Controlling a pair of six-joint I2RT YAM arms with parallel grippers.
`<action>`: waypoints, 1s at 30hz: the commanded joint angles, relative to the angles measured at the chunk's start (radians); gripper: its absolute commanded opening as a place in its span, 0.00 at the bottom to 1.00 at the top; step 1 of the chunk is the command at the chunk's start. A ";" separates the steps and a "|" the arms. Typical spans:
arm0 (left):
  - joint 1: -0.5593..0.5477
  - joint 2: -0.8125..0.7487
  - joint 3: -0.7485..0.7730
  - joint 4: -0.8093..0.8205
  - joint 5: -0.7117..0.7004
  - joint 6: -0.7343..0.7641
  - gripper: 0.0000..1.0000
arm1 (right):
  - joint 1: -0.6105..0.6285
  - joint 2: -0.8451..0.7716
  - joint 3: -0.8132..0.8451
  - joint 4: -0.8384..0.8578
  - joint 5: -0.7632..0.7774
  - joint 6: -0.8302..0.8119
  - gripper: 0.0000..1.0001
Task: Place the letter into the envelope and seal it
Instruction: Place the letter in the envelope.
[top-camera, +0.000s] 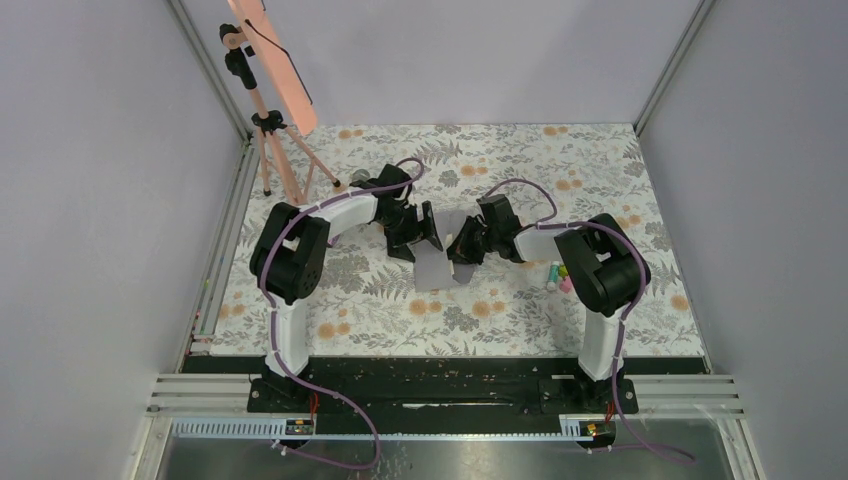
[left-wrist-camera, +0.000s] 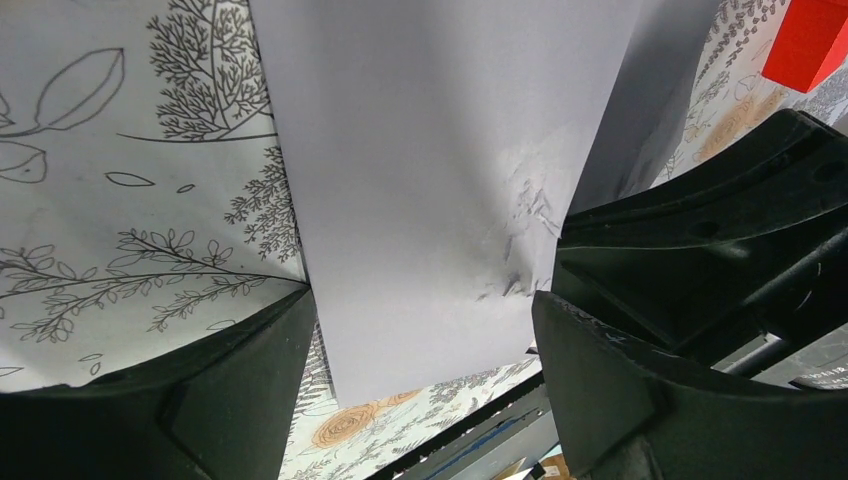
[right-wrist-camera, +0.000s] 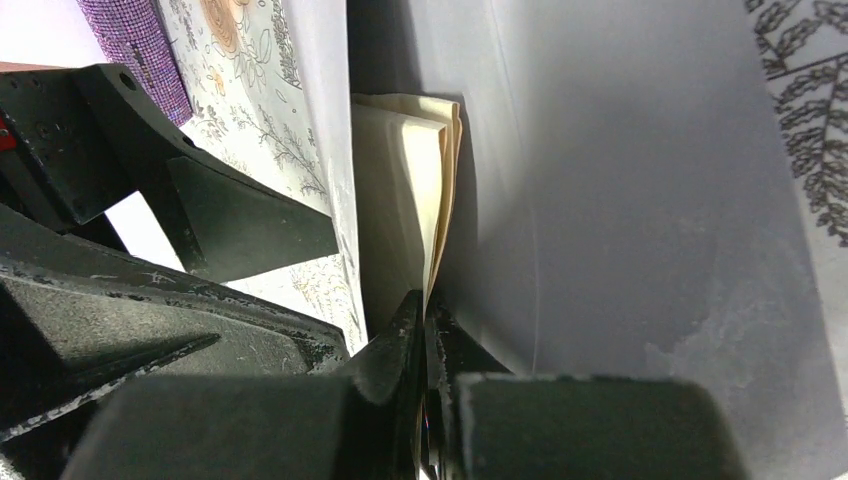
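The grey-lilac envelope (top-camera: 440, 268) lies on the floral table between my two grippers. In the left wrist view the envelope (left-wrist-camera: 430, 180) fills the middle, creased near its right edge. My left gripper (left-wrist-camera: 422, 305) is open, its fingers spread on either side of the envelope's near end. My right gripper (right-wrist-camera: 425, 312) is shut on the cream folded letter (right-wrist-camera: 405, 200). The letter's far end sits in the mouth of the envelope (right-wrist-camera: 620, 200). From above, the left gripper (top-camera: 415, 236) and right gripper (top-camera: 466, 246) stand close together over the envelope.
A tripod holding an orange panel (top-camera: 272, 70) stands at the back left. Small coloured objects (top-camera: 558, 276) lie beside the right arm. A red block (left-wrist-camera: 810, 40) and a purple glittery strip (right-wrist-camera: 140, 40) sit near the envelope. Metal frame rails border the floral table (top-camera: 600, 180).
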 joint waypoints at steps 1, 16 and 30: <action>-0.016 0.017 -0.019 0.026 -0.005 -0.014 0.82 | 0.013 -0.012 0.012 -0.007 0.013 -0.008 0.00; -0.014 0.001 -0.050 0.008 -0.035 0.010 0.81 | 0.013 -0.150 0.028 -0.219 0.155 -0.138 0.53; -0.017 -0.065 -0.026 -0.022 0.016 0.002 0.81 | -0.019 -0.342 -0.008 -0.346 0.333 -0.227 0.50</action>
